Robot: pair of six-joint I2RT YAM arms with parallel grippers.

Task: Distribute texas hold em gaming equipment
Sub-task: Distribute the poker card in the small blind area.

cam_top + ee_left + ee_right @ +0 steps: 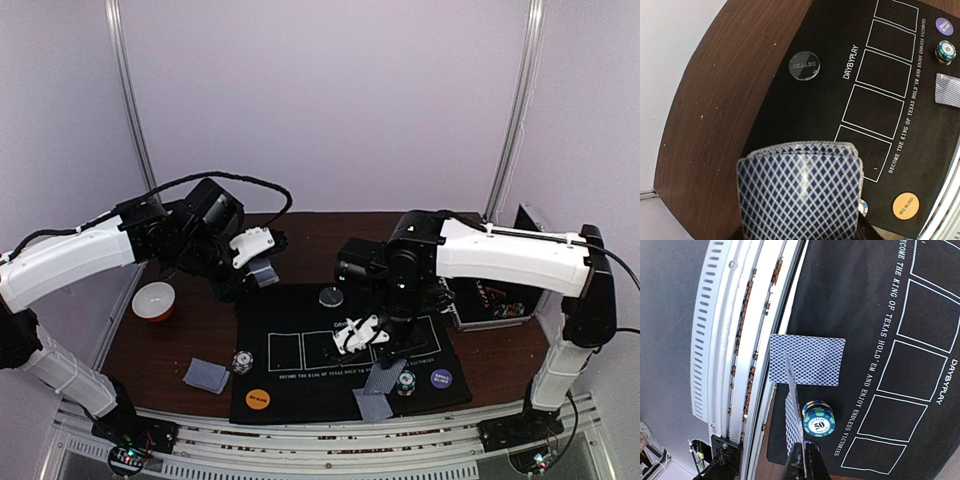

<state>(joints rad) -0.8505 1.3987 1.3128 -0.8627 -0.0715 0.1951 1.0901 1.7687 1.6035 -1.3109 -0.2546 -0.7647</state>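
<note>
1. Left gripper (256, 258) pinches a deck of cards (800, 195) above the black mat's (300, 385) far left corner
2. Right gripper (802, 464) clamps a single card (791, 412) edge-on over the mat's near edge
3. Under it a face-down card (812, 357) lies at that edge beside a chip stack (818, 418)

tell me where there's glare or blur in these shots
left wrist: the card deck fills the foreground, with a pale sheen down its back; right wrist: the edge-on card is soft, the chip stack crisp; top external: the mat lettering is smeared
</note>
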